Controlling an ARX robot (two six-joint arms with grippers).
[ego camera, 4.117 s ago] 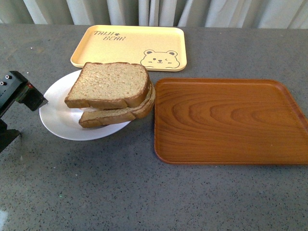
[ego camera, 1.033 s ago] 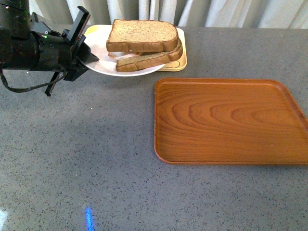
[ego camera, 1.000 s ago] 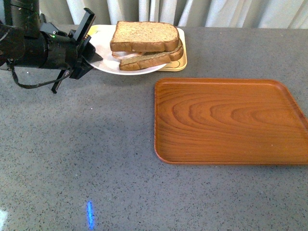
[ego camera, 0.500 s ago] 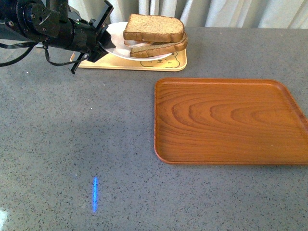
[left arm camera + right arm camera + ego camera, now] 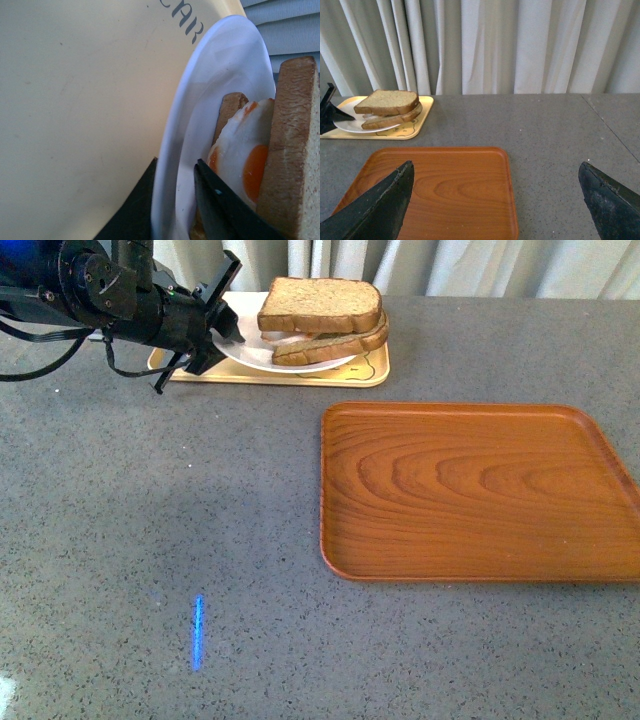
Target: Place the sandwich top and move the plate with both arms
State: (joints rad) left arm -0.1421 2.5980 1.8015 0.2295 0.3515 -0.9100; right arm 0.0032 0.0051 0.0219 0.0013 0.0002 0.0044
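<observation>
I see left gripper (image 5: pixel 222 318) pinching plate (image 5: pixel 247 348) rim, upper left of front frame, plate over yellow tray (image 5: pixel 300 375). Sandwich top (image 5: pixel 320 302) on plate, covering fried egg (image 5: pixel 240 160). Tray print only partly readable: "AR". Right gripper (image 5: pixel 495 170) jaws wide, holding nothing, on near side of wooden tray (image 5: pixel 445 185).

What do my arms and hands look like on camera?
Left arm: bulky, matte black, loose black cables looping underneath; the left hand has two flat tapered black fingers. Right hand: two wedge-shaped, rough-textured black fingers; that arm is out of view.
</observation>
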